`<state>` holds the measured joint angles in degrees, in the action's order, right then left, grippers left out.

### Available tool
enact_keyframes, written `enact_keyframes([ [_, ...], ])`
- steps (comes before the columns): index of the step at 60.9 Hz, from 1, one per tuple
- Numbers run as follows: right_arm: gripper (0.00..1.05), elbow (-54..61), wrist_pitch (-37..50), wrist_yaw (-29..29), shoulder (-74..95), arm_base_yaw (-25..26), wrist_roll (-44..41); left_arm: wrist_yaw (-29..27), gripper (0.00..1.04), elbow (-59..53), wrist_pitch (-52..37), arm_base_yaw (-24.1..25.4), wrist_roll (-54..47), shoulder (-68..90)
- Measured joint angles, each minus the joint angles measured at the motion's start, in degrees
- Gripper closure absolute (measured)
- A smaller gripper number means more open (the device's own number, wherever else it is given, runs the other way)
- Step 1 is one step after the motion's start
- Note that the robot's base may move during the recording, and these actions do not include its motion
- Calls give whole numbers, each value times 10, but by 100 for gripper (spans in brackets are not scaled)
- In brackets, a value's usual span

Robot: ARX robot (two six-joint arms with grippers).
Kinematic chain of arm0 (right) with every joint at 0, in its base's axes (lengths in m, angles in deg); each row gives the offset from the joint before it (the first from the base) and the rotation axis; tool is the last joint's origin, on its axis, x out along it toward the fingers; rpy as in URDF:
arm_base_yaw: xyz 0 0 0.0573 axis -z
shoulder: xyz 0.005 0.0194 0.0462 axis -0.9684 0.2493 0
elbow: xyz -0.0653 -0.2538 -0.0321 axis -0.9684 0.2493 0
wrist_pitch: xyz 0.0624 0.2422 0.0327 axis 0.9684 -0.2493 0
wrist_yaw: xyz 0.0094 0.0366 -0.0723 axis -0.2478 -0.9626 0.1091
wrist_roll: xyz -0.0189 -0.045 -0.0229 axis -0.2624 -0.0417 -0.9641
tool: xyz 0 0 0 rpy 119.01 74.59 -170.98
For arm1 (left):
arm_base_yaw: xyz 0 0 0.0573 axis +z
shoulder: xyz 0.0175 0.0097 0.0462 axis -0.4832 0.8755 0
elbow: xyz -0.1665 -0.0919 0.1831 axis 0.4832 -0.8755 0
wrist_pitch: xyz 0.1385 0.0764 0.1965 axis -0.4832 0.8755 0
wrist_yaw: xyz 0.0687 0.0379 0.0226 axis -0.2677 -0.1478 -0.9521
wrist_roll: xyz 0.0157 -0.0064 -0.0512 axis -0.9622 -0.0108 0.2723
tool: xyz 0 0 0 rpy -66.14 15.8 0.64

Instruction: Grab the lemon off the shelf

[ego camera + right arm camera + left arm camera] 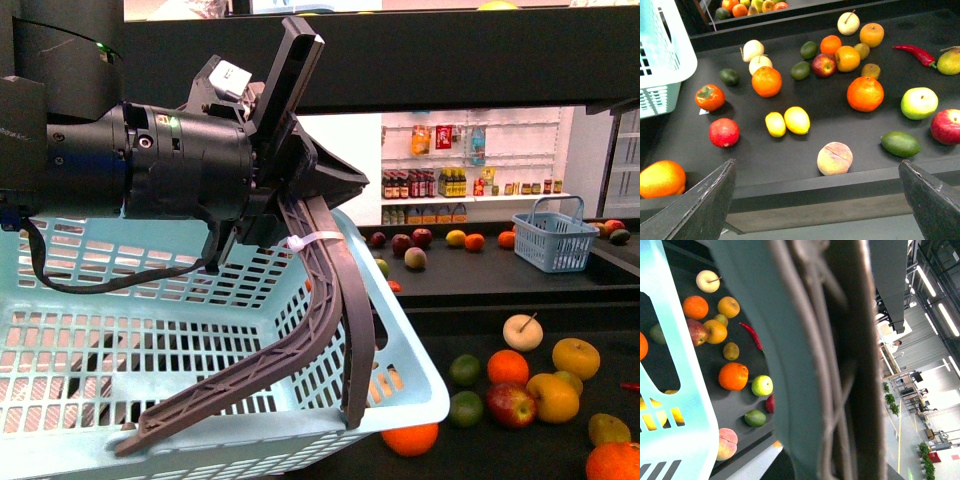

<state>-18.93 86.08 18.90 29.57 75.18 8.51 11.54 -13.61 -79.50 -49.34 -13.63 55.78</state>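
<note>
Two yellow lemons (797,120) (775,124) lie side by side on the shelf's dark lower tray (790,155), among other fruit. My right gripper (817,207) hangs open over the tray's front edge, with its dark fingers (705,202) wide apart and nothing between them. The lemons are farther in, between the finger lines. In the front view my left gripper (290,190) is shut on the grey basket handle (330,300) of a light blue basket (200,330). It holds the basket up in front of the shelf (520,290). The handle (840,365) fills the left wrist view.
A peach (835,158) sits close to the tray's front edge. Oranges (865,93), a green mango (900,143), a red apple (946,126) and a chili (912,51) lie around the lemons. A small blue basket (555,235) stands on the upper tier. White wall shelves of bottles (430,185) are behind.
</note>
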Motion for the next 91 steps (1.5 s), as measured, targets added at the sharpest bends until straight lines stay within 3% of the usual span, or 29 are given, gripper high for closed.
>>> enact_keyframes([
  [6, 7, -24, 125, 5, 164, 26, 24, 3, 98, 0, 0, 0, 0, 0],
  [13, 7, -91, 278, 3, 409, 16, 39, 3, 98, 0, 0, 0, 1, 0],
  [26, 7, -233, 369, -5, 775, -5, 16, 1, 98, 0, 0, 0, 0, 0],
  [54, 7, -513, 417, -62, 1126, 7, -41, 2, 98, 0, 0, 0, 0, 0],
  [91, 7, -763, 375, -87, 1329, 6, -56, 2, 99, 0, 0, 0, 0, 0],
])
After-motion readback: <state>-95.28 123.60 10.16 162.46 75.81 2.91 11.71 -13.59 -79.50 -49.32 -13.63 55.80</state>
